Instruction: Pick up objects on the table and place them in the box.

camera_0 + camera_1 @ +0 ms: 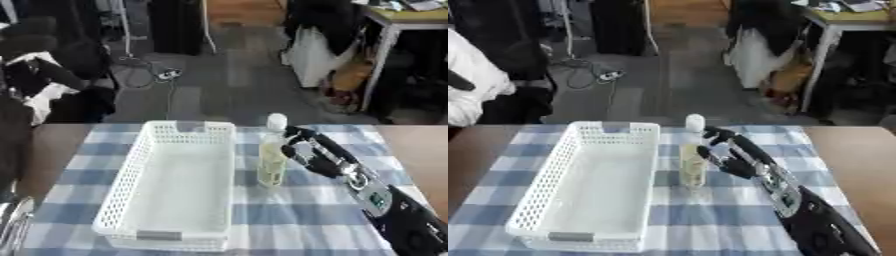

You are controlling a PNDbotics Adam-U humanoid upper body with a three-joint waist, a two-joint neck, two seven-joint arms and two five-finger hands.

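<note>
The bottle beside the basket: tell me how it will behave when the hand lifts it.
The bottle is tall and narrow and stands upright, so a sideways nudge from the right hand would probably tip it. Its body looks smooth and clear, so it may slip. Once lying down, it would likely roll.

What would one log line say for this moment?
right hand: open beside upright clear white-capped bottle | white plastic mesh basket: empty | left hand: idle, lower left

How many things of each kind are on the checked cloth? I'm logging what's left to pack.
Bottles: 1, the clear bottle with a white cap, upright, beside the right hand.
Baskets: 1, the white basket, with nothing visible inside.
Total: 2.
</note>
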